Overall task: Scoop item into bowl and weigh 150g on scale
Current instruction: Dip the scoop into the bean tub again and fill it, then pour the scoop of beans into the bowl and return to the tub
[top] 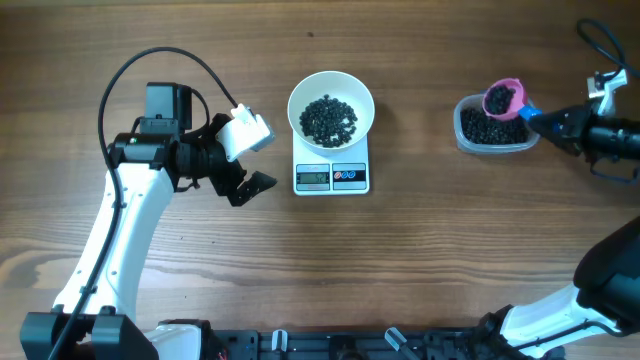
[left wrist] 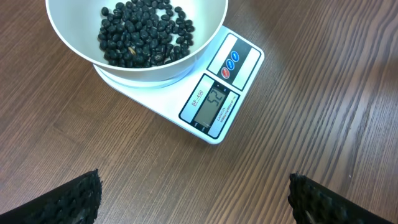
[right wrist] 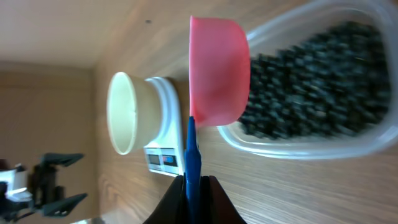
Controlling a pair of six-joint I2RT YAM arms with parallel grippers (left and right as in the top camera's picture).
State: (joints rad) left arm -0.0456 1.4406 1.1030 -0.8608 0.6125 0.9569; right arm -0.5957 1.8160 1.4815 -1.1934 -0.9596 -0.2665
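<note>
Overhead view, upper centre: white bowl [top: 303,95] sits on the scale [top: 331,178], which is on the wooden table [top: 420,260]. A heap of black beans [top: 329,118] covers the bowl floor. The scale display [left wrist: 211,104] is lit (the digits are too slanted to read with confidence).

Upper right of the frame: clear tub [top: 460,135] holds more black beans. A pink scoop [top: 502,98] hangs over the tub's upper edge with beans showing inside it. The right gripper [top: 541,120] is clenched on the scoop's blue handle [right wrist: 191,146]. In the right wrist view the handle runs straight down into the pinched fingers [right wrist: 211,199].

Left centre: the left gripper [top: 252,160] is released, with its jaws spread wide and nothing between them. It is close beside the scale and faces it. In the left wrist view both fingertips sit at the lower corners, over bare table.
</note>
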